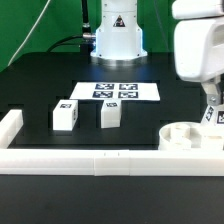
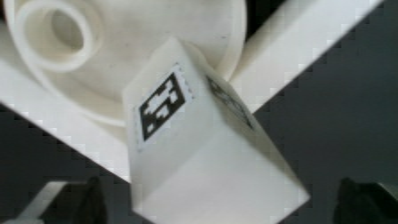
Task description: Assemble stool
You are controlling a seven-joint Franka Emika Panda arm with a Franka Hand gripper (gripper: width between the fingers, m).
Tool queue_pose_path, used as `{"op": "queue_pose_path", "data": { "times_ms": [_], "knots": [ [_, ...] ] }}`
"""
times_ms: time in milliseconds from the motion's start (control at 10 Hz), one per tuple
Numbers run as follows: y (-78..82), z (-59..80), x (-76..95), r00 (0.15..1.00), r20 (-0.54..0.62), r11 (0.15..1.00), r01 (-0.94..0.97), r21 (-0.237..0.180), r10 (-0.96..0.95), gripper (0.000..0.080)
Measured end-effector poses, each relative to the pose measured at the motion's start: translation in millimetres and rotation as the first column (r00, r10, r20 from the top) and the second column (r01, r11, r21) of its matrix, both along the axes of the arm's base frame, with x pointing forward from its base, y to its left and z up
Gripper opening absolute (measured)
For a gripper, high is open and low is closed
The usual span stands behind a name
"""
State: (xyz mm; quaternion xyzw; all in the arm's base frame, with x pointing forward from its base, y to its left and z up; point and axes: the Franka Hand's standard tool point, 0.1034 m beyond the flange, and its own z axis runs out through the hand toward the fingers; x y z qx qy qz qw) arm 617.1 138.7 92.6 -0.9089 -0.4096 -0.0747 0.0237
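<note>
Leg (image 2: 196,140), hard white plastic, stood tilted at the seat (image 2: 107,70), between the gripper's (image 2: 214,205) wide-open fingers, not gripped; judged light, stiff and smooth, best clamped across its flat sides. Two other legs (image 1: 65,116) (image 1: 110,113) stood on the table (image 1: 40,80), well apart from the seat. One seat socket (image 2: 63,30) showed empty.

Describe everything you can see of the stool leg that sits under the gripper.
The leg is a short, blocky white piece, plastic by its look, with flat faces and black-and-white square tags on two sides. It stands by the edge of the round seat on the exterior view's right; whether it touches the seat cannot be told. It is between the fingers of the open gripper, a gap on each side, so nothing grips it.
</note>
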Motion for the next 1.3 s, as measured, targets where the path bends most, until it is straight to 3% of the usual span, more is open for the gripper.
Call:
{"op": "queue_pose_path", "data": {
  "times_ms": [400, 600, 1000, 1100, 1200, 1300],
  "knots": [
    [-11.9, -3.2, 1.7, 0.976, 0.018, 0.975, -0.218, -0.045, 0.219, 0.0649],
    [-12.9, -8.4, 0.5, 0.918, 0.024, 0.915, -0.393, -0.091, 0.397, 0.0649],
    [-16.3, -11.5, 0.0, 0.862, 0.014, 0.857, -0.501, -0.123, 0.506, 0.0606],
    [-17.9, -11.6, 0.1, 0.863, 0.013, 0.858, -0.499, -0.123, 0.504, 0.0416],
    [-18.1, -11.7, 0.1, 0.864, 0.013, 0.858, -0.498, -0.123, 0.503, 0.0340],
    [-18.1, -11.6, 0.2, 0.869, 0.013, 0.863, -0.490, -0.122, 0.495, 0.0340]
  ]
}}
